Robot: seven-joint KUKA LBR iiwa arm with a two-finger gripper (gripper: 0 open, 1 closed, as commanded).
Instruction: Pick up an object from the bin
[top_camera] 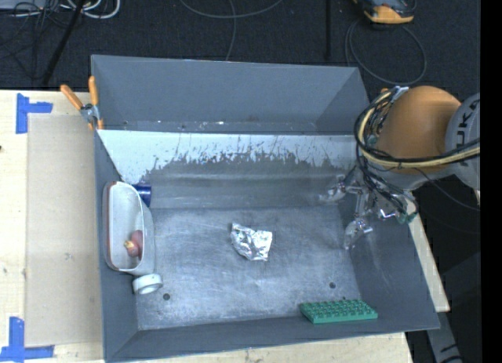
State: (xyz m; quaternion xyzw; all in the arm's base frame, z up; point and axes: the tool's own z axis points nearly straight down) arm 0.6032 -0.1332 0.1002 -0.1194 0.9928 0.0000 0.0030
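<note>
Hanging by the right wall of the bin [235, 95], the pincer [358, 226] has bare floor under it and no thing visible in its grip; whether it is spread or pressed together cannot be told. Nearest lie a crumpled foil ball [251, 241] at mid-floor and a green studded plate [339, 310] by the front wall, both apart from it. Nothing looks picked yet: choosing, closing and lifting are all left.

In the bin [235, 95], a foil wad [251, 241] lies mid-floor. A dish [123, 211] lies along the left wall, with a small ball [135, 242] inside it and a cap [147, 283] just by its near end. A studded block [339, 310] lies by the near-right corner. The gripper [357, 232] hangs by the right wall.
</note>
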